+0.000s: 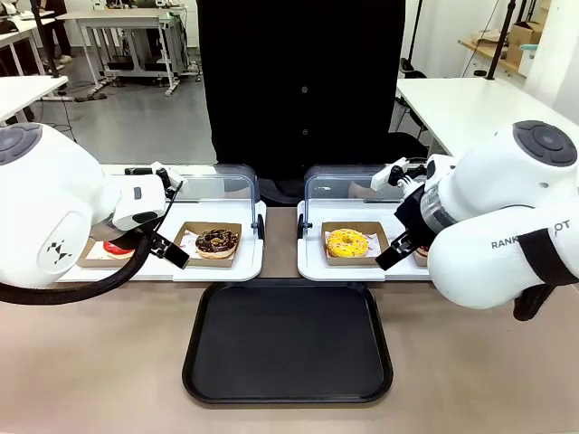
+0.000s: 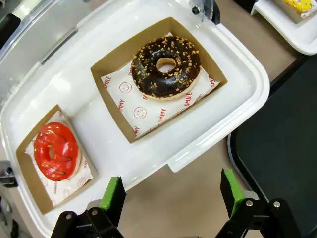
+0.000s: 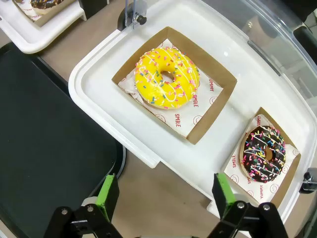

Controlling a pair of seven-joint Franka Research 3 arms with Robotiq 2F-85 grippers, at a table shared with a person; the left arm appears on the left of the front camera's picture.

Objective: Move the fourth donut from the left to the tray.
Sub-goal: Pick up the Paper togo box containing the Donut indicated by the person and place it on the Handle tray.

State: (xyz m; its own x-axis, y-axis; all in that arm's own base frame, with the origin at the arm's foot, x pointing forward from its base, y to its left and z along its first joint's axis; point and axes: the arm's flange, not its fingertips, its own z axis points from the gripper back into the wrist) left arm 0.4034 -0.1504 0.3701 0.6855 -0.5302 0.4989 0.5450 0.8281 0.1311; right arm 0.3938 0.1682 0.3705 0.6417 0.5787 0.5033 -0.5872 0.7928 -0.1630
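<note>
Beige table (image 1: 99, 362) carries a black tray (image 1: 288, 348) at the middle near side, with two white display trays behind it, one on the left (image 1: 217, 269) and one on the right (image 1: 312, 268). Both have their clear lids tipped up at the back. A person in black (image 1: 298, 81) stands across the table.

Each donut lies on a white paper liner printed in red with smiley faces and the word "SMILE". A second word is partly covered and ends in "MMY". The right arm's casing shows the letters "RANK".

The fourth donut (image 3: 266, 153) lies flat in its brown cardboard holder (image 3: 293, 166), hole upward. It sits at the robot's right end of the right display tray. Being a ring, it has no long axis. Its holder sits square with the holder of the yellow donut (image 3: 167, 77) beside it, and white tray shows between the two.

The right gripper (image 3: 163, 182) hangs over the table just beside that tray's near rim, fingers spread wide and nothing between them. The left gripper (image 2: 171, 183) hangs likewise beside the left display tray, which holds a red donut (image 2: 55, 150) and a nut-flecked chocolate donut (image 2: 166, 67). It too is spread wide and holds nothing.
</note>
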